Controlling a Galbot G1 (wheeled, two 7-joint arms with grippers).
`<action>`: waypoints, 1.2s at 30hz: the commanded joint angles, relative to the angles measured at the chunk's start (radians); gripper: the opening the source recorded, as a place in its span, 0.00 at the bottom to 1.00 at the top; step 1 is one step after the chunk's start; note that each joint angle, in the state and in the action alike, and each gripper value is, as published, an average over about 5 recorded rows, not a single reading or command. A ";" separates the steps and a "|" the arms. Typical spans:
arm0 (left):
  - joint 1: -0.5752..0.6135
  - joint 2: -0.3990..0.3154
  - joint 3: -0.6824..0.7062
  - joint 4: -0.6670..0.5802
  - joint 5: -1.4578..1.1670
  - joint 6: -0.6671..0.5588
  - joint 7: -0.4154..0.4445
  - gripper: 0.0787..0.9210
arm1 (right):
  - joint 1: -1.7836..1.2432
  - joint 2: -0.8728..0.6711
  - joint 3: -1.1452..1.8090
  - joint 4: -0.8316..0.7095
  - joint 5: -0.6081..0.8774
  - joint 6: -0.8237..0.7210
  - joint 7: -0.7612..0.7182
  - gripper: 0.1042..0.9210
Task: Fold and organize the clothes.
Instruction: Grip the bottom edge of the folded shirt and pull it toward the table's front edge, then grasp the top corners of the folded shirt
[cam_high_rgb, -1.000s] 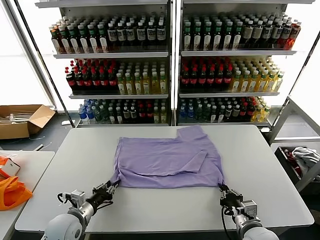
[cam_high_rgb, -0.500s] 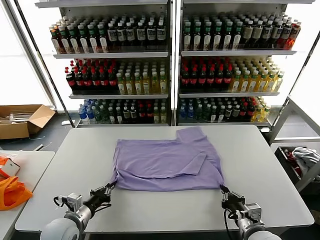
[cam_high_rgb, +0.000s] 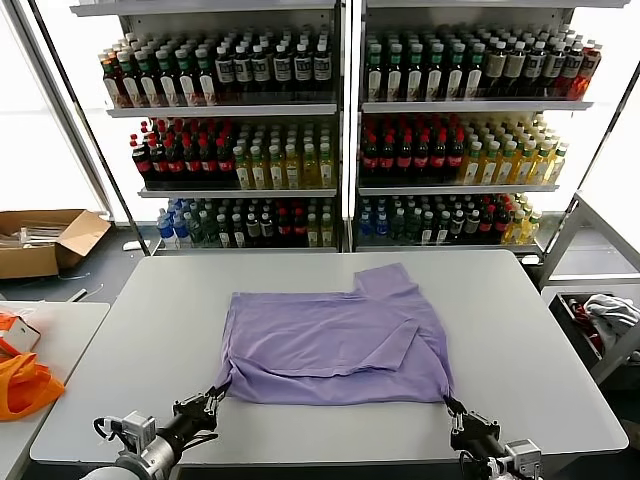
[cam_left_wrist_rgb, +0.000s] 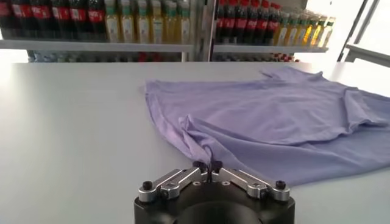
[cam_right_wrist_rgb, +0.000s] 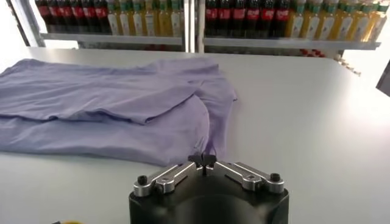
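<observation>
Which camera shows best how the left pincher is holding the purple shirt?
The left wrist view. There the left gripper is shut on a pinched corner of the purple shirt, seen close up. The head view shows that gripper small, at the shirt's near left corner. The right wrist view doesn't show it.

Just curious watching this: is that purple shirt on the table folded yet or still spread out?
Partly folded: the T-shirt has one layer doubled over itself, one sleeve poking out behind. Both grippers, left and right, pinch its near corners.

Our left gripper (cam_high_rgb: 212, 398) and right gripper (cam_high_rgb: 452, 407) sit low at the near edge, fingers pinched together, each gripping cloth.
</observation>
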 joint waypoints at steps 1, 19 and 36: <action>0.240 -0.042 -0.163 -0.126 0.008 0.013 0.019 0.01 | -0.169 0.012 0.016 0.110 -0.009 0.004 0.000 0.00; 0.204 0.057 -0.292 -0.127 -0.021 0.009 0.049 0.29 | 0.004 -0.009 0.150 0.110 0.021 0.026 -0.095 0.32; -0.430 0.375 0.109 0.313 -0.201 -0.008 0.145 0.85 | 0.978 -0.114 -0.200 -0.581 0.121 -0.186 -0.310 0.86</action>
